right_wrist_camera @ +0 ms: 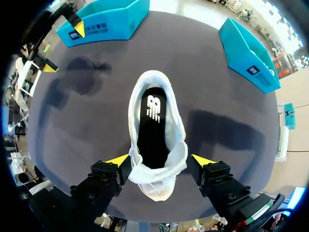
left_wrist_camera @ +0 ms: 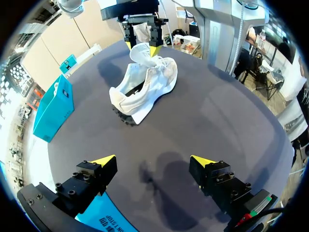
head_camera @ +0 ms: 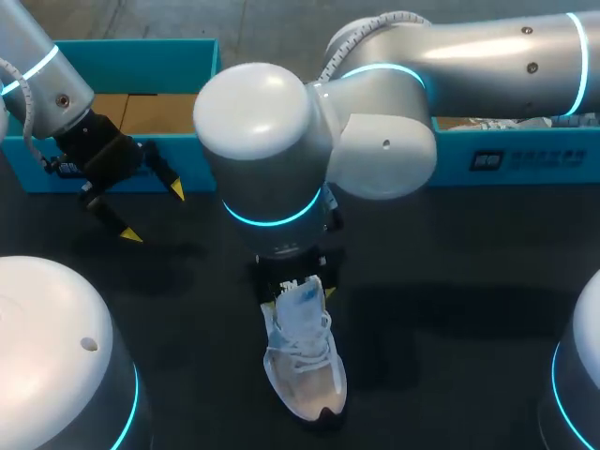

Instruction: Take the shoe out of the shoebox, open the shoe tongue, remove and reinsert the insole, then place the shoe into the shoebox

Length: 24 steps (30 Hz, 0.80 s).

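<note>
A white sneaker [head_camera: 305,366] lies on the dark table in front of me, also seen in the left wrist view [left_wrist_camera: 145,87]. Its tongue is pulled back, and the dark insole [right_wrist_camera: 152,130] with a white logo shows inside. My right gripper [head_camera: 298,289] points down over one end of the shoe [right_wrist_camera: 133,106]. Its yellow-tipped fingers press the white upper from both sides, with the tongue bunched between them [left_wrist_camera: 141,47]. My left gripper [head_camera: 154,214] hangs open and empty in front of the left teal shoebox [head_camera: 141,47], apart from the shoe.
The left shoebox stands open at the back left with a bare cardboard floor. A second teal box [head_camera: 525,155] sits at the back right, partly behind my right arm. Bare dark tabletop [left_wrist_camera: 217,121] surrounds the shoe.
</note>
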Motion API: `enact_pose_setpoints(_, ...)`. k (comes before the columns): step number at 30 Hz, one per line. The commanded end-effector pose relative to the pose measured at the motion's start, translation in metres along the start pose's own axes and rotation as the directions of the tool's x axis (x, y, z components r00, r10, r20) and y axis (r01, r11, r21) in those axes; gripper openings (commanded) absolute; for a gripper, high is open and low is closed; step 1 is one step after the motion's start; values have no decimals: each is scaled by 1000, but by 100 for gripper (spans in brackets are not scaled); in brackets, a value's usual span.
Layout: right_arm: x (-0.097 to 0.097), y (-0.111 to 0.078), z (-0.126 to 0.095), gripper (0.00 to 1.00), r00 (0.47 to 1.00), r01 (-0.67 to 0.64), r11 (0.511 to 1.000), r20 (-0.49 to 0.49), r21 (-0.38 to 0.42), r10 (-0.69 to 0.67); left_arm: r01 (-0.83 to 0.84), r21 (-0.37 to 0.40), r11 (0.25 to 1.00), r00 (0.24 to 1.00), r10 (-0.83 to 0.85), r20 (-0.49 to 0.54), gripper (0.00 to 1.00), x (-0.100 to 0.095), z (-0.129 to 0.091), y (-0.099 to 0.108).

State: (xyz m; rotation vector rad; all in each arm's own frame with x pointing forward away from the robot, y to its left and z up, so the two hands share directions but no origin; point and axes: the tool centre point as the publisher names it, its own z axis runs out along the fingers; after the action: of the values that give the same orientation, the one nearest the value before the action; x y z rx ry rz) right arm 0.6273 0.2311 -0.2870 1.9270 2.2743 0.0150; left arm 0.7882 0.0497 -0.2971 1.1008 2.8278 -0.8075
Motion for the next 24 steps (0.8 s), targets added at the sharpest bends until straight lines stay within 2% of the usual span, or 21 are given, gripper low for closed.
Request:
enact_pose_setpoints(1, 5, -14, -14, 79, 998, -49, 998, 26, -34, 50, 0, -3, 1000, 1000, 0, -2, 100, 0, 0, 0)
enact_pose_setpoints(14, 18, -27, -27, 77, 998, -62, 998, 14, -24, 63, 0, -3, 1000, 1000, 0, -2, 100, 0, 0, 0)
enact_pose_setpoints(17, 20, -28, -24, 76, 998, -66, 998, 15, -13, 66, 0, -3, 1000, 1000, 0, -2, 100, 0, 0, 0)
enact_pose_setpoints(22, 21, -34, -14, 67, 996, -87, 996, 17, 5, 87, 0, -3, 1000, 1000, 0, -2, 100, 0, 0, 0)
enact_pose_setpoints(24, 20, -37, -10, 57, 995, -95, 996, 14, 1, 95, 0, -3, 1000, 1000, 0, -2, 100, 0, 0, 0)
